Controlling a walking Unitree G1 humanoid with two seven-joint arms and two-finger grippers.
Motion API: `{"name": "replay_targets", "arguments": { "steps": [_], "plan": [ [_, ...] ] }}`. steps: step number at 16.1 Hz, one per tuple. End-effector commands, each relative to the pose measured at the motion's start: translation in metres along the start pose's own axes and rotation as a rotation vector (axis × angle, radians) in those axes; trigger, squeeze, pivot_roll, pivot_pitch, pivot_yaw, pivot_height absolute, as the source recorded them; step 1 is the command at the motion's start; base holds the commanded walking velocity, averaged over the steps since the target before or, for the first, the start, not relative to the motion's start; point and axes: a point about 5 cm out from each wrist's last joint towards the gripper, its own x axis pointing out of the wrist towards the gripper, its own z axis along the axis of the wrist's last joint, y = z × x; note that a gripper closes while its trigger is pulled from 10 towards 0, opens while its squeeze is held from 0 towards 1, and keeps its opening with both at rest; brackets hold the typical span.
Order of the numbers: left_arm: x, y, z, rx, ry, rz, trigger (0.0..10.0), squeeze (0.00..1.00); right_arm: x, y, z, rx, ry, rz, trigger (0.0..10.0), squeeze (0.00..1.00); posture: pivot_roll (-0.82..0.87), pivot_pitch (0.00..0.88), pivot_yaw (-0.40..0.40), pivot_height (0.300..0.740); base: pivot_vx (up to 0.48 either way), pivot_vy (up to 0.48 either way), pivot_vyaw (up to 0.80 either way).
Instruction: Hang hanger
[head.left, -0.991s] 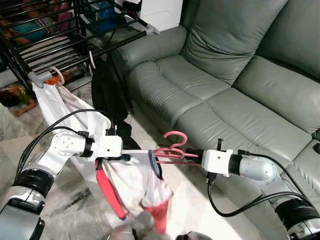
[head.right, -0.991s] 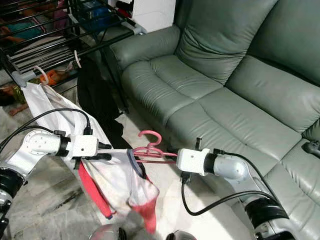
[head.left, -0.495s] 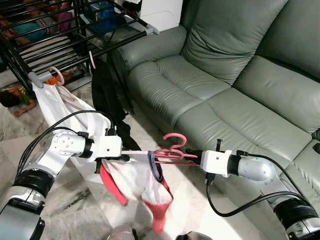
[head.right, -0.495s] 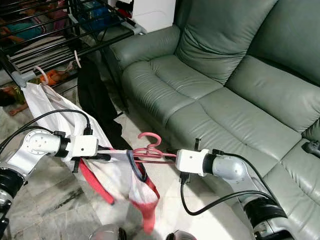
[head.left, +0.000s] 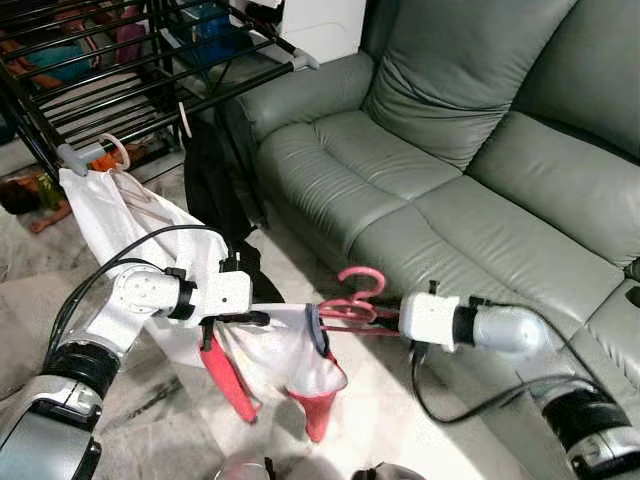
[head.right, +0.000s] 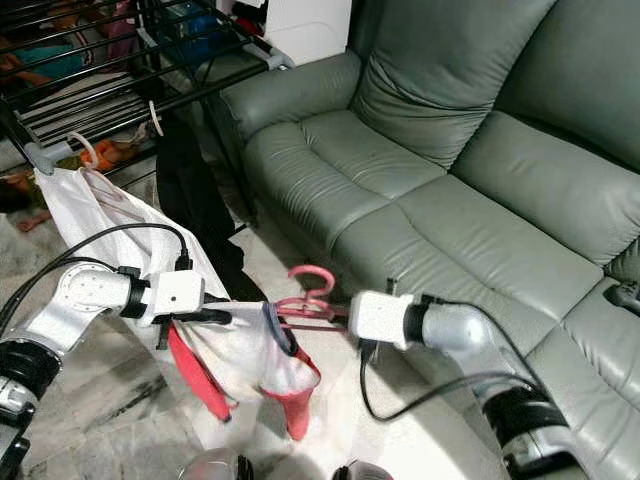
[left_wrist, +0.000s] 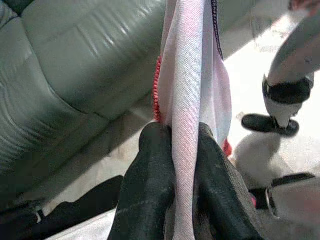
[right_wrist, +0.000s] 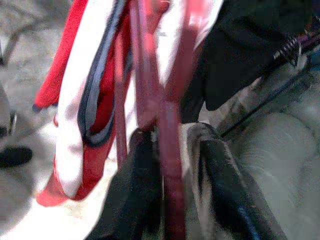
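1. The left gripper (head.left: 262, 318), its arm bent and reaching inward, pinches the white-and-red garment (head.left: 285, 355).
2. The right gripper (head.left: 385, 318), forearm level, clamps the pink hanger (head.left: 350, 300) before the sofa (head.left: 470, 200).

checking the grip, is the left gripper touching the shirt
Touching. The left wrist view shows the left gripper shut on a fold of the shirt.

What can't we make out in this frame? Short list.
- Pink hanger: one arm is inside the white and red shirt in the eye views.
- Right pincer: right wrist view is blurred, so the grip on the hanger is unclear.
- Drying rack: cut off by the top and left edges of the eye views.
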Motion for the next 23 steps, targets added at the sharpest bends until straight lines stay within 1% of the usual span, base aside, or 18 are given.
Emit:
{"name": "replay_targets", "arguments": {
  "steps": [1, 2, 3, 4, 7, 8, 10, 11, 12, 13, 14, 15, 16, 18, 19, 20, 22, 23],
  "plan": [
    [-0.006, 0.004, -0.001, -0.079, -0.053, 0.063, 0.0, 0.0, -0.005, -0.014, 0.008, 0.003, -0.02, 0.011, 10.0, 1.0, -0.04, 0.0, 0.048, 0.74, 0.0, 0.0, 0.0],
    [-0.005, 0.001, -0.005, -0.127, -0.065, 0.072, 0.0, 0.0, -0.011, -0.023, 0.011, 0.009, -0.018, 0.023, 10.0, 1.0, -0.04, 0.0, 0.048, 0.74, 0.0, 0.0, 0.0],
    [-0.005, -0.005, -0.01, -0.152, -0.058, 0.058, 0.0, 0.0, -0.018, -0.032, 0.013, 0.028, -0.01, 0.051, 10.0, 1.0, -0.04, 0.0, 0.048, 0.74, 0.0, 0.0, 0.0],
    [-0.004, -0.008, -0.012, -0.18, -0.064, 0.055, 0.0, 0.0, -0.024, -0.037, 0.016, 0.026, 0.001, 0.077, 10.0, 1.0, -0.04, 0.0, 0.048, 0.74, 0.0, 0.0, 0.0],
    [-0.003, -0.011, -0.017, -0.268, -0.097, 0.096, 0.0, 0.0, -0.046, -0.052, 0.021, 0.058, 0.044, 0.169, 10.0, 1.0, -0.04, 0.0, 0.047, 0.74, 0.0, 0.0, 0.0],
    [-0.002, -0.011, -0.018, -0.281, -0.099, 0.103, 0.0, 0.0, -0.051, -0.055, 0.022, 0.073, 0.046, 0.181, 10.0, 1.0, -0.04, 0.0, 0.047, 0.74, 0.0, 0.0, 0.0],
    [-0.002, -0.013, -0.021, -0.338, -0.118, 0.136, 0.0, 0.0, -0.061, -0.065, 0.029, 0.144, 0.002, 0.167, 10.0, 1.0, -0.04, 0.0, 0.047, 0.74, 0.0, 0.0, 0.0],
    [-0.002, -0.012, -0.024, -0.372, -0.134, 0.199, 0.0, 0.0, -0.065, -0.076, 0.038, 0.208, -0.09, 0.098, 10.0, 1.0, -0.04, 0.0, 0.048, 0.74, 0.0, 0.0, 0.0],
    [-0.002, -0.01, -0.025, -0.384, -0.142, 0.228, 0.0, 0.0, -0.065, -0.082, 0.042, 0.217, -0.132, 0.044, 10.0, 1.0, -0.04, 0.0, 0.048, 0.74, 0.0, 0.0, 0.0],
    [-0.002, -0.007, -0.026, -0.404, -0.148, 0.294, 0.0, 0.0, -0.062, -0.097, 0.05, 0.238, -0.228, -0.118, 10.0, 1.0, -0.04, 0.0, 0.047, 0.74, 0.0, 0.0, 0.0],
    [-0.002, -0.002, -0.027, -0.448, -0.173, 0.381, 0.0, 0.0, -0.061, -0.11, 0.052, 0.243, -0.267, -0.289, 10.0, 1.0, -0.04, 0.0, 0.049, 0.74, 0.0, 0.0, 0.0],
    [-0.002, 0.003, -0.027, -0.482, -0.198, 0.442, 0.0, 0.0, -0.061, -0.115, 0.053, 0.244, -0.283, -0.371, 10.0, 1.0, -0.04, 0.0, 0.049, 0.74, 0.0, 0.0, 0.0],
    [-0.003, 0.007, -0.025, -0.499, -0.215, 0.486, 0.0, 0.0, -0.06, -0.116, 0.053, 0.27, -0.305, -0.404, 10.0, 1.0, -0.04, 0.0, 0.05, 0.74, 0.0, 0.0, 0.0],
    [-0.005, 0.017, -0.023, -0.536, -0.235, 0.569, 0.0, 0.0, -0.055, -0.108, 0.055, 0.368, -0.373, -0.404, 10.0, 1.0, -0.03, 0.0, 0.051, 0.74, 0.0, 0.0, 0.0],
    [-0.009, 0.022, -0.022, -0.548, -0.249, 0.604, 0.0, 0.0, -0.051, -0.098, 0.057, 0.467, -0.434, -0.362, 10.0, 1.0, -0.03, 0.0, 0.052, 0.74, 0.0, 0.0, 0.0],
    [-0.016, 0.031, -0.014, -0.544, -0.306, 0.615, 0.0, 0.0, -0.042, -0.073, 0.058, 0.584, -0.485, -0.249, 10.0, 1.0, -0.03, 0.0, 0.058, 0.74, 0.0, 0.0, 0.0],
    [-0.021, 0.037, -0.003, -0.509, -0.349, 0.593, 0.0, 0.0, -0.036, -0.054, 0.053, 0.642, -0.478, -0.173, 10.0, 1.0, -0.03, 0.0, 0.061, 0.74, 0.0, 0.0, 0.0],
    [-0.03, 0.044, 0.019, -0.419, -0.411, 0.524, 0.0, 0.0, -0.024, -0.03, 0.037, 0.723, -0.419, -0.133, 10.0, 1.0, -0.02, 0.0, 0.064, 0.74, 0.0, 0.0, 0.0]
  ]
}}
